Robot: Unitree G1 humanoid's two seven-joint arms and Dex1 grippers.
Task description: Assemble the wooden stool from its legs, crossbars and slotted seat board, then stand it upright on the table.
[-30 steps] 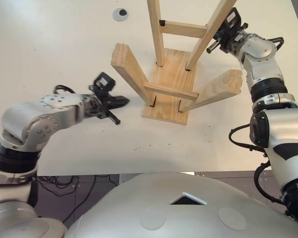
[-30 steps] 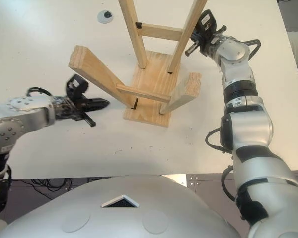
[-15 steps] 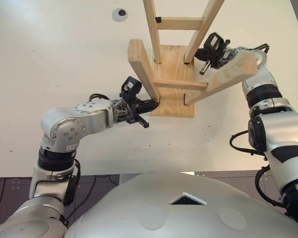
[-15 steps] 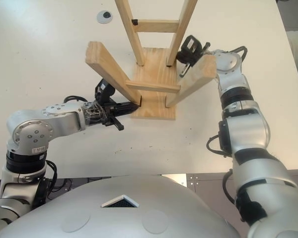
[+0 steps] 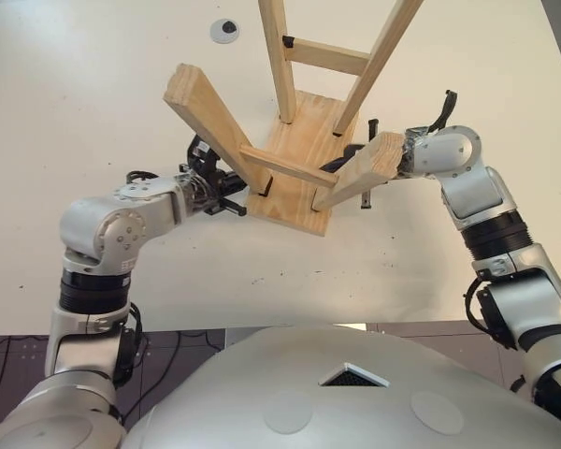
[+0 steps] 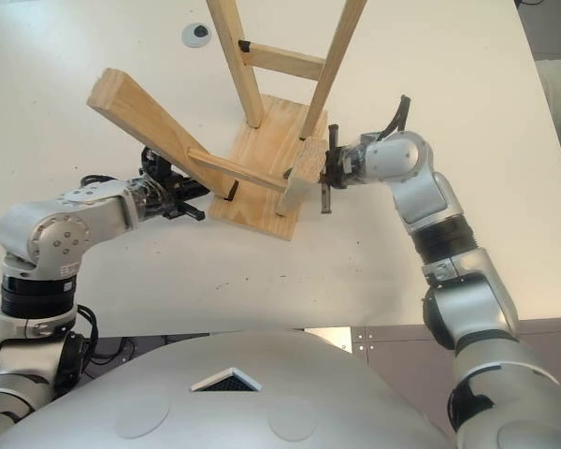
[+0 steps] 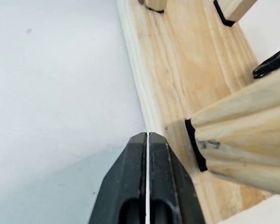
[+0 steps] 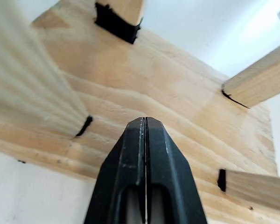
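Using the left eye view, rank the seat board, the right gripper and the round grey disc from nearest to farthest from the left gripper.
1. The seat board: right beside the left gripper, which sits at the board's left edge.
2. The right gripper: across the board, on its right side.
3. The round grey disc: far back on the table.

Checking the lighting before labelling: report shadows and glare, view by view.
Left wrist view: a soft grey shadow lies on the table beside the shut left pincer. Right wrist view: the table past the seat board glares white. Eye views: even light, only faint shadows under the stool.
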